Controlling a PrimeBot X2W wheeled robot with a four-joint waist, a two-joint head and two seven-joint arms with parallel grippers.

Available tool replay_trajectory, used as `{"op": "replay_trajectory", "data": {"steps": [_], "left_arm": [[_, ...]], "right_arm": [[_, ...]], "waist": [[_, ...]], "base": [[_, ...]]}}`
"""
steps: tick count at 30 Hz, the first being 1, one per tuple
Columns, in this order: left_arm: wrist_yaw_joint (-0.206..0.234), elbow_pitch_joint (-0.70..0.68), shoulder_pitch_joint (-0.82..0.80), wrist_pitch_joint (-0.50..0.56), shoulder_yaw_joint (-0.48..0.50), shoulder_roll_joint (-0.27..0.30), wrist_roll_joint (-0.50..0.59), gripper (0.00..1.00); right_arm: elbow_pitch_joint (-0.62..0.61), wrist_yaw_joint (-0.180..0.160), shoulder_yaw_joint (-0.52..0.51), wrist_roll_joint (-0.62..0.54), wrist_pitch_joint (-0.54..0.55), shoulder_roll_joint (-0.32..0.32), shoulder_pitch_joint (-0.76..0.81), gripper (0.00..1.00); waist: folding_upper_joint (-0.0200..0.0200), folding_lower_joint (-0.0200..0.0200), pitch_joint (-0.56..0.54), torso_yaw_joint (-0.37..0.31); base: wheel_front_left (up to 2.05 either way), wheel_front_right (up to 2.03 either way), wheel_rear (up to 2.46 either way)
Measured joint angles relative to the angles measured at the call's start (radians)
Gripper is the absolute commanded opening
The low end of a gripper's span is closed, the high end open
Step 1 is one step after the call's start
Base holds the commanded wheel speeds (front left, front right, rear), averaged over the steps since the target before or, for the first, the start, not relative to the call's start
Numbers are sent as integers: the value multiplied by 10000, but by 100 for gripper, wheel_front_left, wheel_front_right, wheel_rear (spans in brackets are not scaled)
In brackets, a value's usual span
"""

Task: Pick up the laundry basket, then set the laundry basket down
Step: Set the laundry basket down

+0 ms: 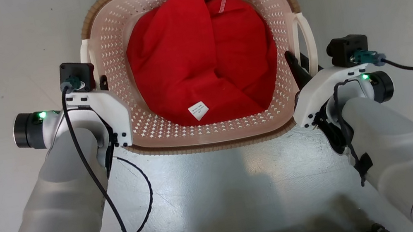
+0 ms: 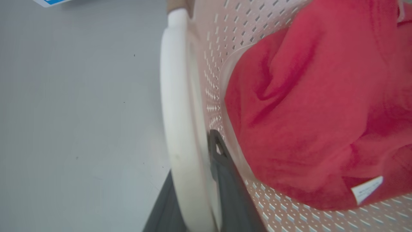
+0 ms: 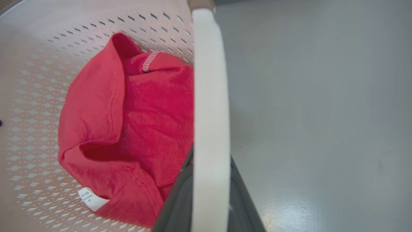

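At twelve o'clock the laundry basket [image 1: 211,145] sits between left gripper [image 1: 100,83] at nine and right gripper [image 1: 300,63] at three, each clamped on a white handle [image 1: 308,40], presumably for level carrying.

We read this as a bare indoor work space, most likely a lab or test room, though we cannot be sure. The floor [image 1: 212,199] is smooth, pale grey and faintly glossy (overhead light glares softly off it), like a coated industrial floor rather than a living-room one. The laundry basket [image 1: 209,130] with a red garment [image 1: 201,58] inside adds the one domestic, laundry-room note.
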Motion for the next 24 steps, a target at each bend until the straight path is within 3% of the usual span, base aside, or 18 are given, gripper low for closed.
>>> {"op": "replay_trajectory", "data": {"steps": [1,2,3,11,24], "left_arm": [[0,0,-35,-15,4,-12,-52,24],[0,0,-60,-44,-2,-23,-71,64],[40,2,-83,-75,-6,-29,-71,100],[188,81,-236,-142,94,-98,-336,100],[184,84,-219,-454,111,-201,-516,100]], "right_arm": [[23,19,-128,-12,0,19,-17,94],[33,90,-245,-71,0,19,-45,100],[50,150,-380,-155,0,13,-95,100],[-75,174,-1463,-1120,0,-21,-346,100],[-424,174,-2113,-1653,0,-29,76,100]], "waist": [[0,0,28,0],[0,0,61,2],[0,0,100,5],[0,0,459,69],[0,0,-36,48]], "base": [[0,0,0],[0,0,0],[0,0,0],[0,0,0],[0,0,0]]}}
